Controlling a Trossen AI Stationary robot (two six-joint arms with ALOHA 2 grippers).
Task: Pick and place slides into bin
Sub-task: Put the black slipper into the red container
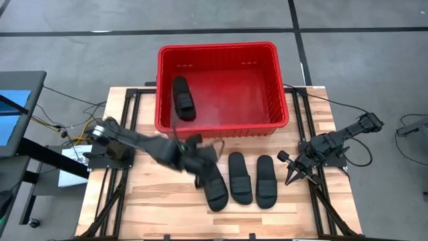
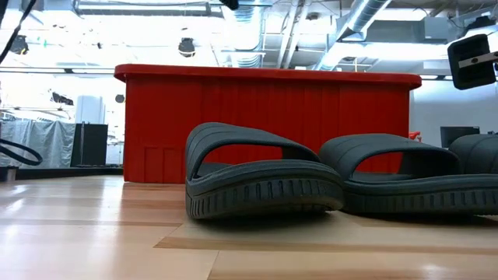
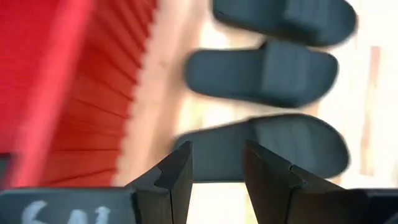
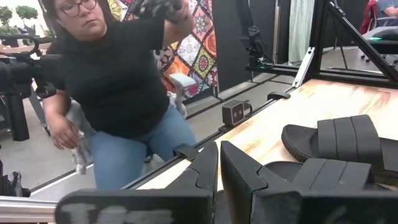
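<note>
A pale wooden worktop [image 1: 160,207] stands on a grey floor, with the red bin [image 1: 221,126] at its far edge. One slide [image 1: 183,98] already lies inside the bin against its left wall. Three more slides rest in a row on the worktop just in front of the bin: the left slide [image 1: 214,187], the middle slide [image 1: 239,177] and the right slide [image 1: 266,181].

The left gripper [image 1: 199,159] hangs over the heel end of the left slide, close to the bin's front wall. In the left wrist view its jaws stand apart with nothing between them, and the slide lies just beyond the fingertips. The right gripper [image 1: 291,175] waits at the worktop's right edge, its jaws nearly together and empty. A person [image 4: 118,93] sits beyond the table in the right wrist view.

The risk is in the pick. The slides lie close together, so a descending finger may catch the middle one and shove it. A grip on the flat sole edge instead of the strap could slip as the slide is lifted over the tall wall.
</note>
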